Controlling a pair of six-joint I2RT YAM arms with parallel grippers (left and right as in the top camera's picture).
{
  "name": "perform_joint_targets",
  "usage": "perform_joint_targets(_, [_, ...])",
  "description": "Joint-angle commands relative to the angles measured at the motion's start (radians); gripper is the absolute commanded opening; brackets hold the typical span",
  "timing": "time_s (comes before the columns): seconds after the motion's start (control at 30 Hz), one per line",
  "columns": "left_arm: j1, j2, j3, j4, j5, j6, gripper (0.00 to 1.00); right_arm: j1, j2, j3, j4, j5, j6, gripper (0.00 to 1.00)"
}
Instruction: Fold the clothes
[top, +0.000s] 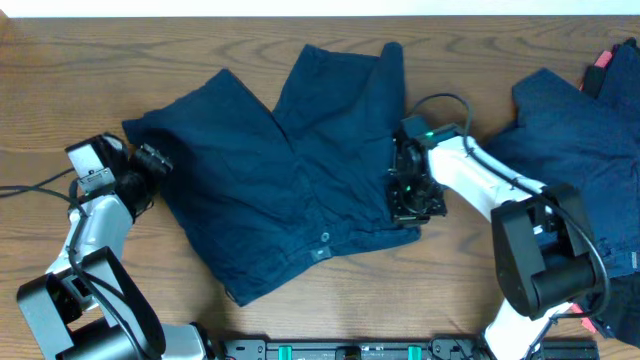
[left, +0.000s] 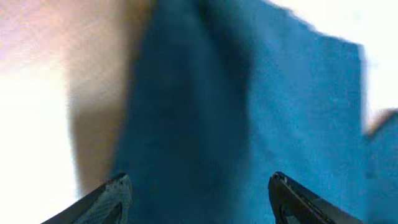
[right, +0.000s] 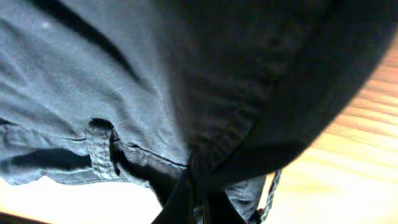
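Right fingers (right: 194, 202) clenched on shorts (top: 290, 170) waistband; left fingers (top: 155, 160) released; legs point away.

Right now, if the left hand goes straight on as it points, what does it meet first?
The navy shorts: the open left hand faces their leg edge, seemingly very close; depth is unclear.
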Motion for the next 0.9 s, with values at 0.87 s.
perform_joint_targets(0.87, [-0.346,-0.161,-0.002,-0.397,0.115,0.098,0.98,-0.111,-0.265,0.074,0.090,0.102,0.009,0.41])
